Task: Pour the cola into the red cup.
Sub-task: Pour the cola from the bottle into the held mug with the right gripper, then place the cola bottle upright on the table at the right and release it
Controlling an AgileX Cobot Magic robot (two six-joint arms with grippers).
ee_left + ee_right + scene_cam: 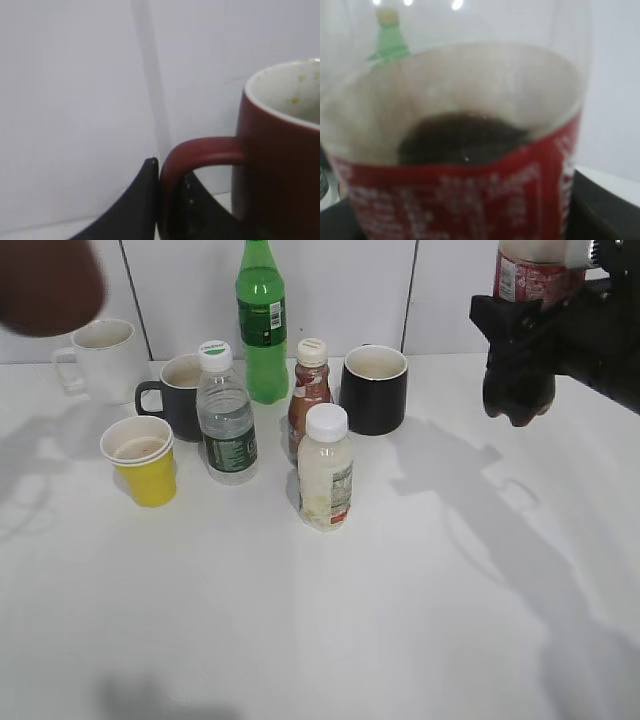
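The cola (523, 280) hangs in the air at the upper right, upright, its dark bottom (517, 400) clear of the table. My right gripper (520, 325) is shut on it below the red label. In the right wrist view the cola (460, 190) fills the frame, with dark liquid low inside. The red cup (45, 285) is a blurred dark red shape at the top left corner, off the table. In the left wrist view the red cup (280, 165) shows its pale inside, and my left gripper (167, 200) is shut on its handle.
On the table stand a green bottle (262, 320), a water bottle (226, 415), a small brown bottle (309, 390), a milky white bottle (326, 470), a yellow paper cup (142, 460), two black mugs (374, 390) (172, 395) and a white mug (100, 360).
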